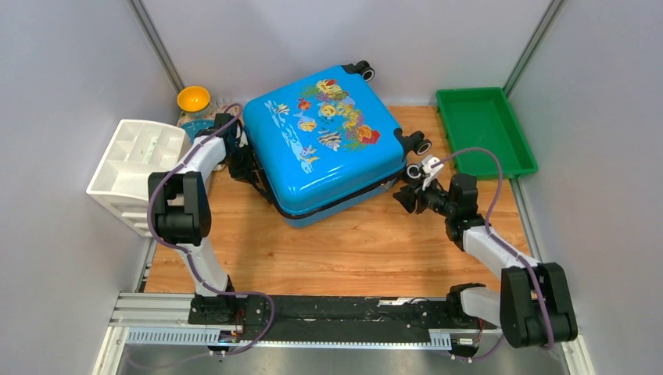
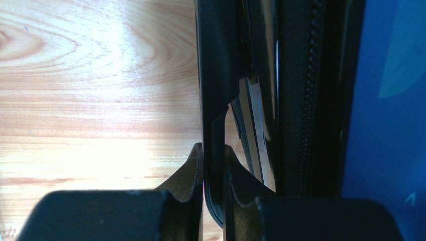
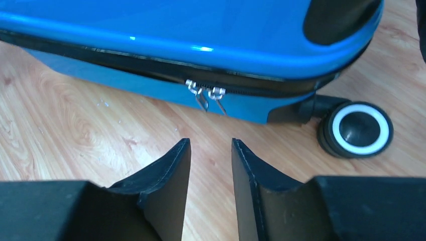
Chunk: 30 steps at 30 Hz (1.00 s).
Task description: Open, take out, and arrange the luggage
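Right up close, the left gripper (image 2: pixel 213 150) has its dark fingers (image 2: pixel 193 170) pinched narrow on a glossy black band (image 2: pixel 213 100), which runs straight out ahead of the tips. Just right of that grip sit a zipper track (image 2: pixel 304 90) and the blue shell of the luggage (image 2: pixel 392 100); to the left of it, bare wooden table (image 2: pixel 90 90).

Over to the right gripper (image 3: pixel 211 143): its fingers stand a little apart with nothing between them, low over the wood. Dead ahead of the tips, two silver zipper pulls (image 3: pixel 206 95) hang side by side from the luggage's black seam. Ahead and to the right is a black wheel (image 3: pixel 359 129) with a white ring.

From above, the luggage (image 1: pixel 320 141) lies flat with its lid down between the two grippers, the left one (image 1: pixel 234 152) at its side and the right one (image 1: pixel 408 195) at its near wheel corner.
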{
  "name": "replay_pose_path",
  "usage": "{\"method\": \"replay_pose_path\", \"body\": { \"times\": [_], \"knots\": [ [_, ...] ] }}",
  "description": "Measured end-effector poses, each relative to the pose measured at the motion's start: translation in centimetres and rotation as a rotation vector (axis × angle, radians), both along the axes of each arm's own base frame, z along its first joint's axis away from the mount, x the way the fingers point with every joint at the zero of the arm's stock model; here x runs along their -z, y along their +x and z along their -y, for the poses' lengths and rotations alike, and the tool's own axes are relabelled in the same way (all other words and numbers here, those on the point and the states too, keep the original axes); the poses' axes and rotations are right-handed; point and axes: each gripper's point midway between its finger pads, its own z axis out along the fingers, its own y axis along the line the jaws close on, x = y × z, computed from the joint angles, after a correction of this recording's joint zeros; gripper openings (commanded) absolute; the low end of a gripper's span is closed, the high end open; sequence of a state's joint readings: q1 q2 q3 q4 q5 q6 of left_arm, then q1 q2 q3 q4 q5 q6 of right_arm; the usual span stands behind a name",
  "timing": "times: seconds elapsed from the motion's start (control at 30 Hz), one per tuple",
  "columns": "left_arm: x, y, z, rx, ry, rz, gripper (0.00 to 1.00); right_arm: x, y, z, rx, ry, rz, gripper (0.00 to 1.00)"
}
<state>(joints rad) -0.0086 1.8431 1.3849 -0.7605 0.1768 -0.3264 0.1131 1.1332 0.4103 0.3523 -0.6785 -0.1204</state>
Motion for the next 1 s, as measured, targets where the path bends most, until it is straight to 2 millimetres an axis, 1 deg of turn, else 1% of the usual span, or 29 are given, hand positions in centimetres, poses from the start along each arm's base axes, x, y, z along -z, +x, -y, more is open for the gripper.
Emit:
{"method": "replay_pose_path", "body": {
  "times": [0.13, 0.23, 0.33, 0.47, 0.63, 0.77, 0.87, 1.0],
  "knots": [
    [0.0, 0.1, -0.5, -0.009, -0.009, -0.001, 0.00, -0.2, 1.6, -1.5, -0.033, -0.007, 0.002, 0.36],
    [0.0, 0.1, -0.5, -0.005, -0.022, -0.002, 0.00, -0.7, 2.4, -2.8, -0.067, -0.023, 0.021, 0.33],
    [0.1, 0.1, -0.6, -0.004, -0.033, -0.004, 0.00, -1.2, 3.1, -3.6, -0.083, -0.037, 0.042, 0.30],
    [0.0, 0.3, -0.9, -0.009, -0.051, 0.002, 0.00, -1.2, 3.8, -3.9, -0.089, -0.047, 0.027, 0.30],
    [0.1, 0.5, -1.5, -0.025, -0.071, 0.005, 0.00, -1.2, 4.1, -4.7, -0.113, -0.049, 0.017, 0.31],
    [0.1, 0.9, -2.2, -0.039, -0.075, 0.005, 0.00, -1.2, 4.2, -5.8, -0.126, -0.043, 0.004, 0.32],
    [0.1, 1.7, -3.0, -0.047, -0.067, 0.015, 0.00, -1.1, 4.4, -6.8, -0.130, -0.027, -0.021, 0.33],
    [0.0, 2.4, -4.3, -0.062, -0.047, 0.038, 0.00, -1.2, 4.9, -8.3, -0.141, 0.000, -0.048, 0.37]
  ]
}}
